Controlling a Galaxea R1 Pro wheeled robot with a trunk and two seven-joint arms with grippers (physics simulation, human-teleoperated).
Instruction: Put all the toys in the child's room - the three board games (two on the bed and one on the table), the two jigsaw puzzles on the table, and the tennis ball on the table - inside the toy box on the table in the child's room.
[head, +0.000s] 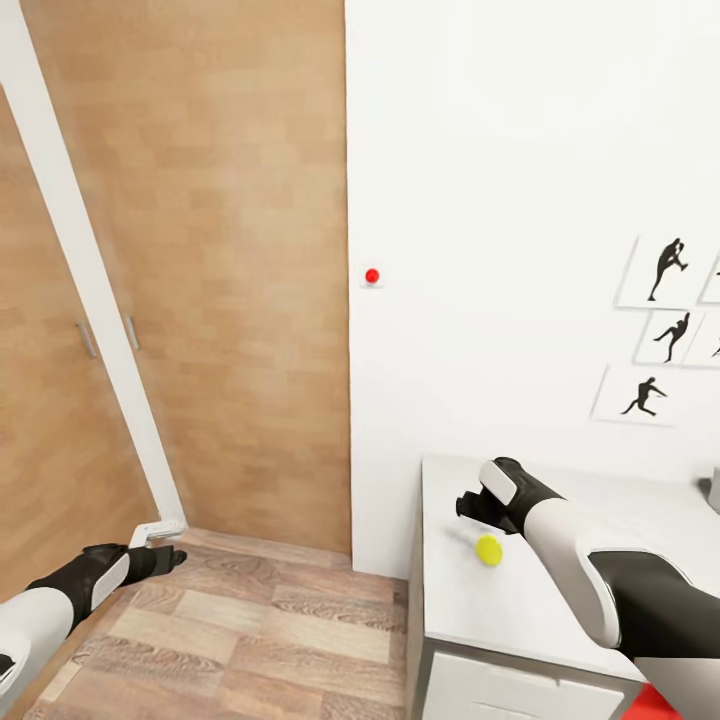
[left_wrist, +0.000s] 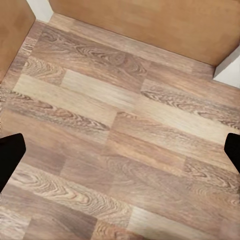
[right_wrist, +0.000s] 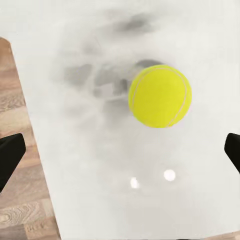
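The left gripper (head: 170, 556) hangs low over the wood-plank floor (left_wrist: 120, 130) beside the wooden wardrobe doors (head: 200, 250), fingers spread wide with nothing between them. On the white wall (head: 520, 150) sits a small red knob (head: 372, 275) — no readable writing anywhere. The right gripper (head: 470, 505) hovers over the white table (head: 480, 610) near its left edge, fingers spread — the tennis ball (right_wrist: 160, 96) lies on the tabletop just beside it, apart from both fingers.
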